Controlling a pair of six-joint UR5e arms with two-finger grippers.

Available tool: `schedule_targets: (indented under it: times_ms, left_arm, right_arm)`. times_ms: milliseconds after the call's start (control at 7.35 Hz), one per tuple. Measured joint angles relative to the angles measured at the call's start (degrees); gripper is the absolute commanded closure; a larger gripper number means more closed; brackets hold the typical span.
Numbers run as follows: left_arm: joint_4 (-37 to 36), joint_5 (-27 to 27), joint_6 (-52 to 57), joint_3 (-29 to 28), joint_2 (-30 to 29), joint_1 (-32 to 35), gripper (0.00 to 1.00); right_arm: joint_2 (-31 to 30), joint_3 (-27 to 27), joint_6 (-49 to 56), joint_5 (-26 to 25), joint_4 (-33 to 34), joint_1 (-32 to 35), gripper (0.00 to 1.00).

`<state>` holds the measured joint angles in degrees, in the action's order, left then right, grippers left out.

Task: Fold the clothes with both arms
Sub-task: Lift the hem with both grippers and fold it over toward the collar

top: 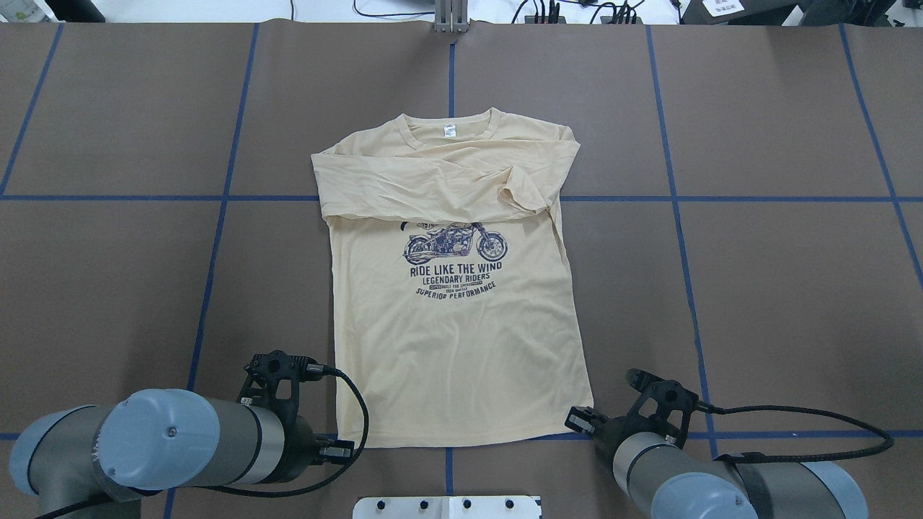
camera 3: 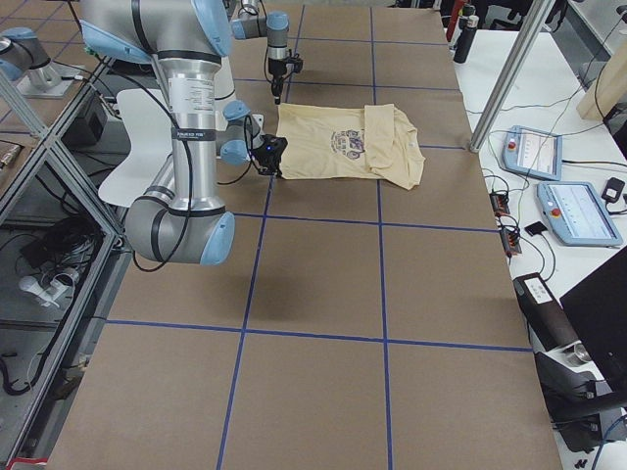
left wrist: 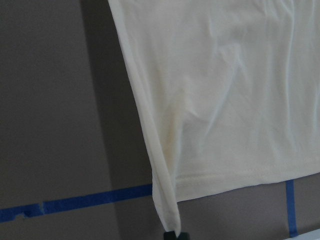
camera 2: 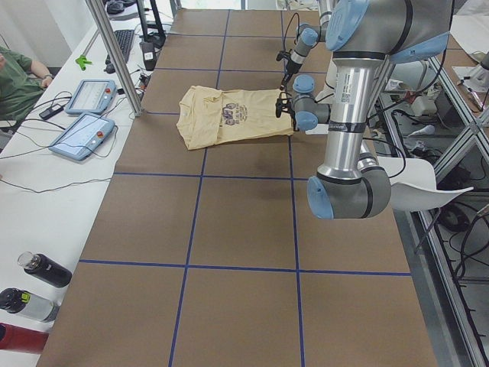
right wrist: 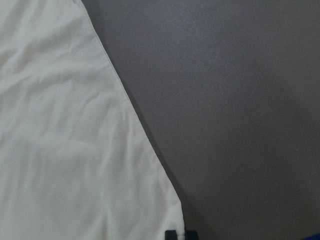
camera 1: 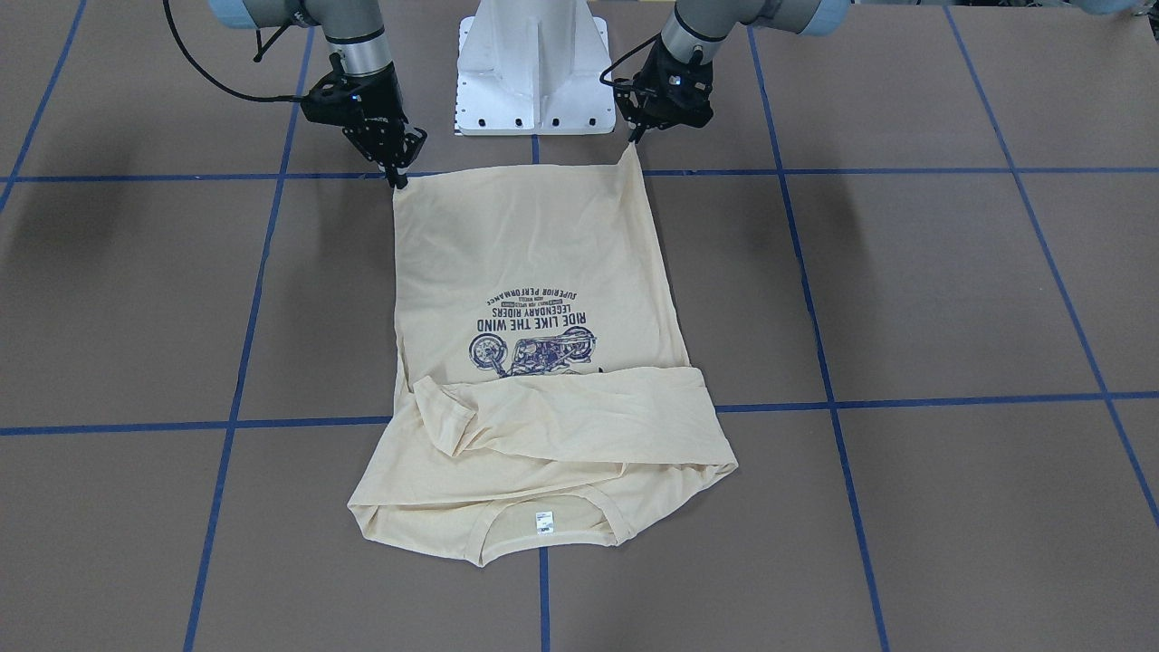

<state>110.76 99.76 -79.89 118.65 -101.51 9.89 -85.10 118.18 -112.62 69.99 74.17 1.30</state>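
A pale yellow long-sleeved shirt lies flat near the middle of a brown desk, print side up. Its collar points away from the robot and its bottom hem lies nearest the robot.

Both sleeves are already folded across the chest, one over the other, and cover the top edge of the navy motorcycle print. A small white label shows inside the collar.

The left claw is pinched tight on one hem corner, and the cloth rises to a small peak at its tips. The right claw sits at the other hem corner. Its tips are close together with the corner running into them, so it looks clamped on the cloth too.

My reading is that the sleeve stage is done and the lengthwise fold is only starting. The hem has not yet been carried up towards the collar, and any further halving is also left to do.

Blue tape lines divide the desk into squares. The robot's white base stands just behind the claws, on the robot's side. Well off to one side are two control tablets, a metal pole, some bottles and a seated person. None of these is near the shirt.
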Motion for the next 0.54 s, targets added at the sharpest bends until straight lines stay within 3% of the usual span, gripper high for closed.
schedule_targets:
  times_ms: [272, 544]
  left_arm:
    - [-0.09, 0.48, 0.02, 0.92, 0.03, 0.11, 1.00]
    - [-2.36, 4.95, 0.12, 6.91, 0.59, 0.49, 1.00]
  right_arm:
    - [-0.72, 4.97, -0.01, 1.12, 1.04, 1.13, 1.00]
    - [-2.17, 16.17, -0.19, 7.30, 8.28, 1.61, 1.00]
